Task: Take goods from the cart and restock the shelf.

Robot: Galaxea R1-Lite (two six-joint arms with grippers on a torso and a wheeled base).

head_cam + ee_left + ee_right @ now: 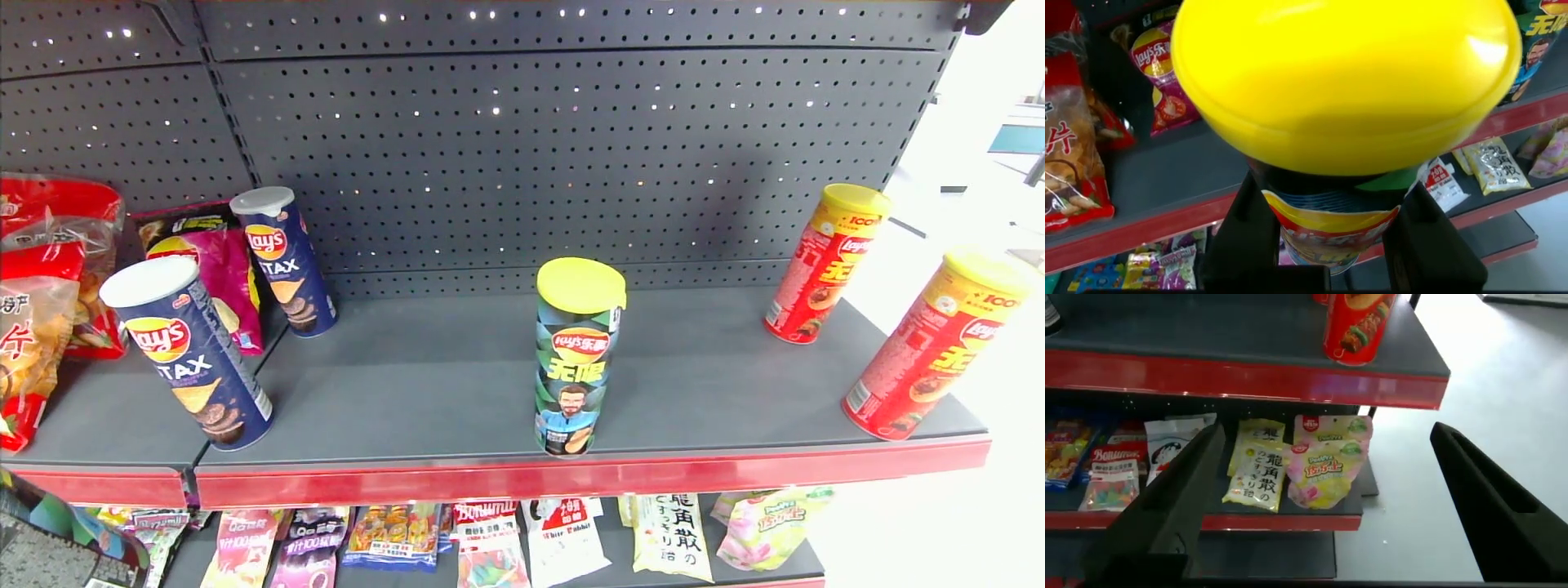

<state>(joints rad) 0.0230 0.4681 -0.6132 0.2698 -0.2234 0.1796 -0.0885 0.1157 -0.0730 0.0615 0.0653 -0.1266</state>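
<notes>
My left gripper (pixel 1343 249) is shut on a chip can with a yellow lid (pixel 1347 82), its dark fingers (pixel 1241 237) pressed against both sides of the can, in front of the shelf's red edge. On the grey shelf board (pixel 424 384) a matching teal can with a yellow lid (pixel 575 359) stands near the front edge. Two red cans (pixel 824 261) (pixel 931 343) stand to its right and two dark blue cans (pixel 192 351) (pixel 286 261) to its left. My right gripper (pixel 1329 437) is open and holds nothing, below the shelf's right end, under a red can (pixel 1355 327).
Snack bags (pixel 41 310) and a magenta bag (pixel 220 269) crowd the shelf's left end. Free board lies on both sides of the teal can. The lower shelf holds several candy bags (pixel 490 539) (pixel 1327 469). Open floor (pixel 1503 392) lies past the shelf's right end.
</notes>
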